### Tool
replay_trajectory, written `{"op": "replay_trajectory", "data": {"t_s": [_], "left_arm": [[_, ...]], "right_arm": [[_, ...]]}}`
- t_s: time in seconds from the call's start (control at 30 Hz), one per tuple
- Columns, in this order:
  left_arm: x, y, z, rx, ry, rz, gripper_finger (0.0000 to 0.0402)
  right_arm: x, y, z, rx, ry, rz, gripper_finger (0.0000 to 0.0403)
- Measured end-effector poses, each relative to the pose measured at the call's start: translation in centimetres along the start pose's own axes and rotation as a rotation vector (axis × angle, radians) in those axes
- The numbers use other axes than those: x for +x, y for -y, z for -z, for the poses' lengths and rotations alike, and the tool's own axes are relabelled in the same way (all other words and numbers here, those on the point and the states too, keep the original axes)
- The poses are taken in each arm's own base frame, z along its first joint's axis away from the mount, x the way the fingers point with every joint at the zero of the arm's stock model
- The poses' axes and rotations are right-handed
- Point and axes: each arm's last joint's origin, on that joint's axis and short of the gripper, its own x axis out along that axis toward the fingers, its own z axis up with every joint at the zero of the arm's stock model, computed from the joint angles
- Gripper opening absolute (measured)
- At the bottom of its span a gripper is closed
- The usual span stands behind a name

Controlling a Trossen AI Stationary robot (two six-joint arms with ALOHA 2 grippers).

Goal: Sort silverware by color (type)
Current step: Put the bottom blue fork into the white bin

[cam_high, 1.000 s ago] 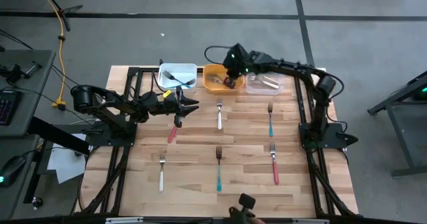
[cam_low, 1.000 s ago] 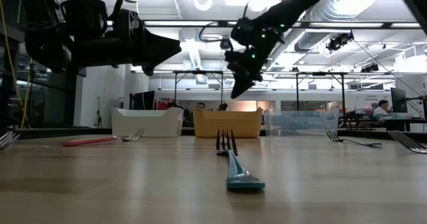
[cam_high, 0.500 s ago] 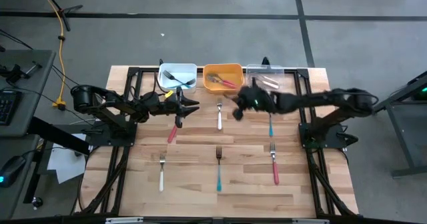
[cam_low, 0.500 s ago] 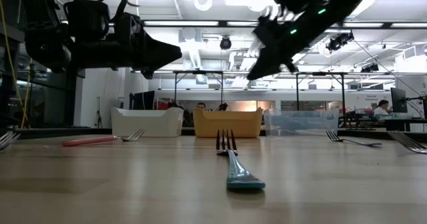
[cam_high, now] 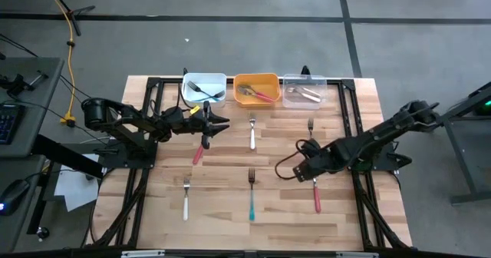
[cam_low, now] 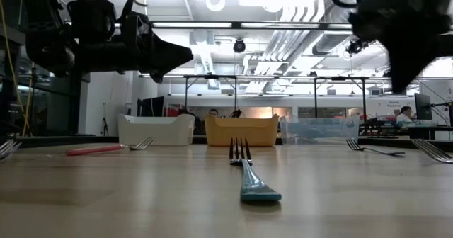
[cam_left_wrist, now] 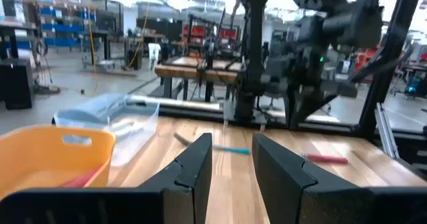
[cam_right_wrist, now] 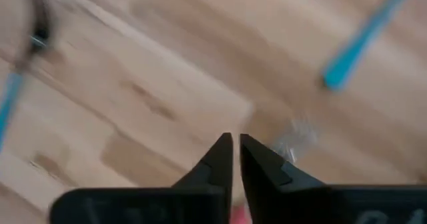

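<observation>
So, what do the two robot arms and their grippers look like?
Both arms are dark, almost black, built from jointed links. The left gripper has two flat, wedge-shaped black fingers. The right gripper has the same black fingers, narrowing to thin tips. A black cable loops out beside the right gripper in the high view.

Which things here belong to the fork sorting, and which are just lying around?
Job: loose forks on the table; white bin, orange bin, clear bin.
Lying about: yellow cable, papers.
</observation>
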Motion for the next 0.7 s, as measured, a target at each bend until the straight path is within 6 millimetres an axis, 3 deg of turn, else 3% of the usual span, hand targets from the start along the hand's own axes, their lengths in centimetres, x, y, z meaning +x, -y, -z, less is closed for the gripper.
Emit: {"op": "replay_trajectory", "data": {"t_s": [0.17,0.37,0.5,0.7], "left_arm": [[0.0,0.0,-0.1,0.003,0.013,0.001,0.0099],[0.0,0.0,-0.1,0.002,0.012,0.001,0.0099],[0.0,0.0,-0.1,0.003,0.012,0.001,0.0099],[0.0,0.0,-0.1,0.003,0.012,0.001,0.0099]], "right_arm": [[0.1,0.0,0.8,0.094,-0.153,0.007,0.0089],[1.3,-0.8,0.4,0.136,-0.126,0.01,0.0151],[3.2,-2.4,-0.9,0.08,-0.079,-0.061,0.0169],[6.0,-5.7,-4.5,-0.152,0.118,-0.295,0.0172]]}}
